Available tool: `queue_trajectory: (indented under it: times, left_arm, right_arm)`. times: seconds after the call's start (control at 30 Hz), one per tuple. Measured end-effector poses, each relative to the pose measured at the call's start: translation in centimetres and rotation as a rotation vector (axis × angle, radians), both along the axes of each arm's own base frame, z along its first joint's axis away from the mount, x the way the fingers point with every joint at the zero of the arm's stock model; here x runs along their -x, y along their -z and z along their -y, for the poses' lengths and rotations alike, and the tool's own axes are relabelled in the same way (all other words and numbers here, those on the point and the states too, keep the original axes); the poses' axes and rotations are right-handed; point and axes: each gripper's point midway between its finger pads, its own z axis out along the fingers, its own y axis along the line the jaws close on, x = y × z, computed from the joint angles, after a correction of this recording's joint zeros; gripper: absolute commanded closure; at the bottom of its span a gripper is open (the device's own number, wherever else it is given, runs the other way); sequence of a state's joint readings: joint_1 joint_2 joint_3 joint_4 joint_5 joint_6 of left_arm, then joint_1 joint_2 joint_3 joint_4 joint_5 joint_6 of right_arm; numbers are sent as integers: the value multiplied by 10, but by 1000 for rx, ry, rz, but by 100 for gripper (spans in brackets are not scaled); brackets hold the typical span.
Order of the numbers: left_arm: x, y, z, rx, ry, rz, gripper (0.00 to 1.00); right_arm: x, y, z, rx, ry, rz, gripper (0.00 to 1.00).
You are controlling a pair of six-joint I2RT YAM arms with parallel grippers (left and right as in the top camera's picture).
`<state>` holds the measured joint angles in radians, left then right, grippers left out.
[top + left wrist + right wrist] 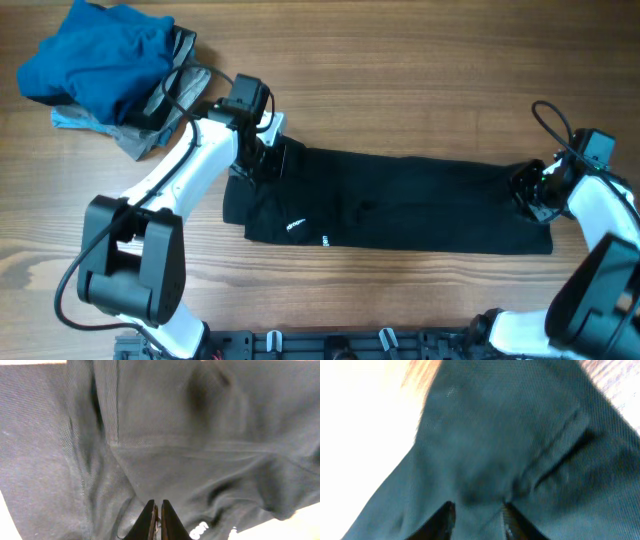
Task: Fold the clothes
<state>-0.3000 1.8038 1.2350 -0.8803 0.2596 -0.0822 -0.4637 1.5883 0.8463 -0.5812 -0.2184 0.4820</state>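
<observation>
On table (420,90), L end effector (156,510) pinches black T-shirt (400,205), R end effector (477,515) apart.

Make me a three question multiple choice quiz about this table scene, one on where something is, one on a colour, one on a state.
1. Where does the pile with the blue garment lie in the overhead view?
A. top left
B. bottom right
C. centre

2. What colour is the T-shirt spread across the table?
A. red
B. black
C. white

3. How do the fingers of the left claw stand?
A. spread wide
B. out of sight
C. pressed together

Answers:
1. A, the pile sits in the top left corner beyond the left arm.
2. B, the long flat cloth is plain black.
3. C, the left wrist view shows the two tips meeting over the fabric.
</observation>
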Motion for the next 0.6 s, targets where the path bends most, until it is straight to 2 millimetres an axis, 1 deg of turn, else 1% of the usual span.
queue_trajectory:
  times: [0.03, 0.07, 0.1, 0.17, 0.23, 0.33, 0.4, 0.43, 0.47, 0.53, 0.6]
  left_arm:
    - [3, 9, -1, 0, -1, -2, 96]
    - [5, 15, -2, -2, -7, -9, 96]
    - [13, 28, -4, -7, -10, -25, 96]
    - [15, 41, -6, -5, -25, -15, 96]
    - [21, 54, -15, -19, -67, -30, 96]
    - [16, 54, -27, -19, -147, -20, 96]
    - [12, 55, -39, -23, -204, -22, 96]
    - [7, 54, -51, -25, -250, -21, 96]
    - [5, 54, -59, -28, -279, -19, 96]
    - [-1, 54, -80, -38, -351, -17, 96]
    - [-3, 54, -96, -44, -401, -19, 96]
  right_arm:
    - [2, -8, -2, 0, -10, 11, 57]
    - [4, -21, -5, 6, -21, 35, 52]
    - [5, -30, -6, 15, -31, 53, 51]
    - [8, -42, -8, 27, -47, 76, 48]
    - [9, -50, -9, 38, -61, 95, 47]
    - [11, -50, -11, 39, -83, 88, 45]
    - [12, -50, -12, 39, -93, 83, 41]
    - [13, -49, -12, 39, -97, 80, 32]
    - [13, -49, -12, 40, -105, 79, 27]
    - [12, -47, -11, 50, -133, 80, 26]
    - [11, -45, -11, 55, -149, 80, 24]
